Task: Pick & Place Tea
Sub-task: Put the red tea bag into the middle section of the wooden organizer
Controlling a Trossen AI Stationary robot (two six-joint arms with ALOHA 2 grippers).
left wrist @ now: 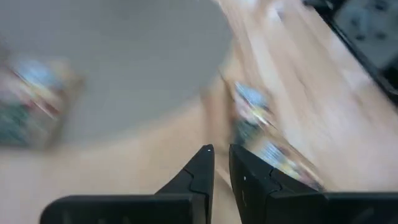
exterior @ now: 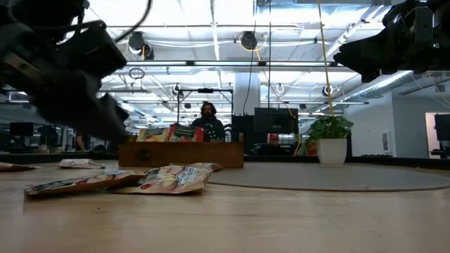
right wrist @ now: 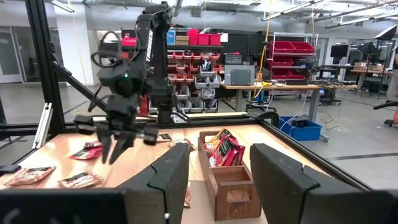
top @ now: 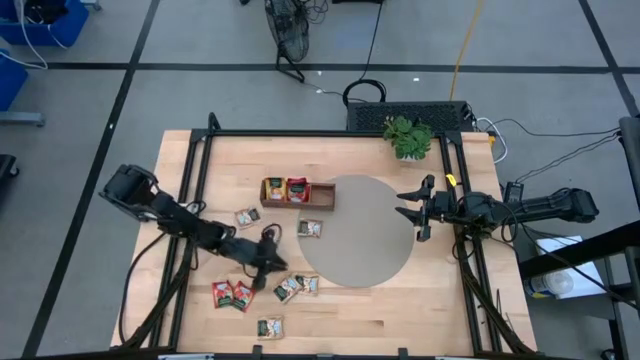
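Several tea sachets lie flat on the wooden table: two red ones (top: 232,294), a pair (top: 297,286) near the grey mat, one (top: 270,326) by the near edge, and two (top: 246,217) (top: 309,229) farther back. More stand in the brown tray (top: 297,191) (right wrist: 227,177). My left gripper (top: 263,268) (left wrist: 221,158) hangs above the table just left of the pair (left wrist: 261,130), pointing slantwise down. Its fingers are a narrow gap apart with nothing between them. My right gripper (top: 415,210) (right wrist: 217,180) waits open at the mat's right edge.
A round grey mat (top: 355,230) covers the table's middle right. A potted plant (top: 408,135) (exterior: 329,133) stands at the far edge. Black frame rails run along the table's left and right sides. A person (exterior: 209,119) sits in the room beyond.
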